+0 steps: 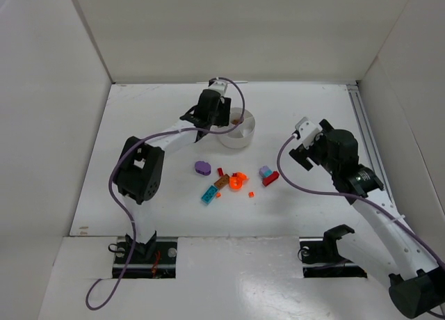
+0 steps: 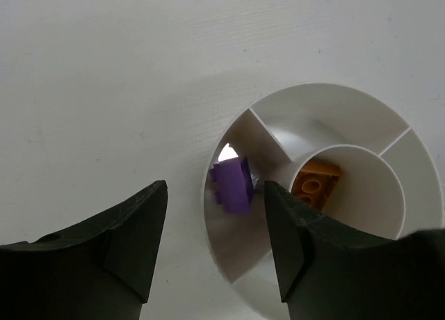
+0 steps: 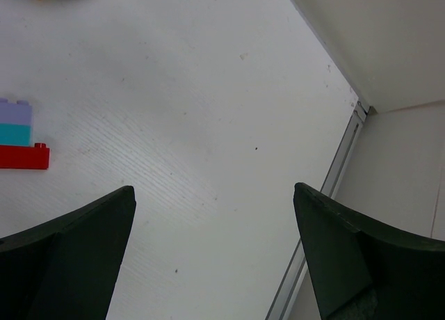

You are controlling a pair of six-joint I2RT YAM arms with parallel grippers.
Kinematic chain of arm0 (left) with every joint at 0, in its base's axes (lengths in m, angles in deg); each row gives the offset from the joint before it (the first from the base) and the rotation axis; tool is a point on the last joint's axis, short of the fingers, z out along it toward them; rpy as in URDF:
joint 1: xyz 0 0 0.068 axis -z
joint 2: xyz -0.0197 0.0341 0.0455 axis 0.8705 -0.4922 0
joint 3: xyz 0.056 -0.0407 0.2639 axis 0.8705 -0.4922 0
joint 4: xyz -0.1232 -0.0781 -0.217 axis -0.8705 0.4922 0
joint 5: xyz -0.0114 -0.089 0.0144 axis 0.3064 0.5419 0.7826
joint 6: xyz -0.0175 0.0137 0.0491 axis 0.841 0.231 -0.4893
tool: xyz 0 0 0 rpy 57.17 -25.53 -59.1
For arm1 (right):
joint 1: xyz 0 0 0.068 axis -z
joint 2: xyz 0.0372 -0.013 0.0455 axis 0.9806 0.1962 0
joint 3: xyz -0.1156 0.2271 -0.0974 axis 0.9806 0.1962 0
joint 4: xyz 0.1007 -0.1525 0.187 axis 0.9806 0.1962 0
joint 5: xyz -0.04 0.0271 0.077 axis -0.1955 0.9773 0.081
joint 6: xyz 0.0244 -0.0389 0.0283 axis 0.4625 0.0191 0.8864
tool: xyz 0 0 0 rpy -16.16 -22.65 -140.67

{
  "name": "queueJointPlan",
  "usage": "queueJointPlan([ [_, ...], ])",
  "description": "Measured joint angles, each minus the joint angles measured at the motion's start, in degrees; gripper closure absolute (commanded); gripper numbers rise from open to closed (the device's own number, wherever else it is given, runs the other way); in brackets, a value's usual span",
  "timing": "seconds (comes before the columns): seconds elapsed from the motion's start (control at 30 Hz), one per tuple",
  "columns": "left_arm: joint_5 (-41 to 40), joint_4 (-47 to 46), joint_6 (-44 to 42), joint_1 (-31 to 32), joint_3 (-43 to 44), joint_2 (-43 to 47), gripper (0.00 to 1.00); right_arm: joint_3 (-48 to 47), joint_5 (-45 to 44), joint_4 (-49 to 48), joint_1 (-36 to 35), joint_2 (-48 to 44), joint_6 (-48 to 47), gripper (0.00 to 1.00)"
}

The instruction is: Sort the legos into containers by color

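The left gripper's (image 2: pixel 214 195) fingers stand parted and released over the white dish (image 2: pixel 334 101), placed to feed its left-hand wedge. A purple brick (image 2: pixel 233 186) lies in that wedge, tipped up on edge with its long axis leaning along the wall. An orange brick (image 2: pixel 316 184) sits in the centre well. The right gripper (image 3: pixel 215 216) gapes empty, and loose legos (image 1: pixel 236 181) lie nearer.

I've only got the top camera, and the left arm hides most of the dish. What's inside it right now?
Observer: The left wrist view shows a purple brick in one wedge section of the dish.
Operator: Anything in the centre well?
Observer: Yes, one orange brick lies there.
Operator: Is that purple one gripped?
Observer: No, the left hand is open, its jaws standing wider than the brick.
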Motion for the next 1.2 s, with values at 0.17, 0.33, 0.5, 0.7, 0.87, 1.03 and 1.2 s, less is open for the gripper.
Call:
queueJointPlan([
  [0.17, 0.2, 1.8, 1.6, 0.0, -3.0, 5.1, 0.31, 0.0, 1.5, 0.0, 0.0, -2.1, 0.0, 0.01],
  [0.33, -0.2, 5.6, 7.7, 0.0, -8.1, 14.5, 0.0, 0.1, 2.9, 0.0, 0.0, -3.1, -0.2, 0.01],
  [0.5, -2.9, 14.1, 21.4, -0.2, -12.5, 21.7, 0.0, 0.3, 3.4, 0.2, 0.0, -3.2, -0.2, 0.01],
  [0.7, -4.1, 22.7, 36.3, -1.5, -21.0, 22.7, 0.0, 0.4, 3.1, 0.9, 0.0, -3.2, -0.2, 0.01],
  [0.87, -3.3, 25.8, 44.1, -3.0, -25.0, 22.5, 0.06, 0.4, 2.3, 1.2, 0.0, -3.2, -0.2, 0.01],
  [1.03, -2.5, 25.7, 48.5, -3.2, -25.6, 20.9, 0.12, 0.4, 2.3, 1.1, 0.0, -3.2, -0.2, 0.01],
  [1.2, -2.0, 25.6, 50.9, -3.2, -26.7, 19.3, 0.2, 0.6, 2.3, 1.1, 0.0, -3.2, -0.6, 0.01],
])
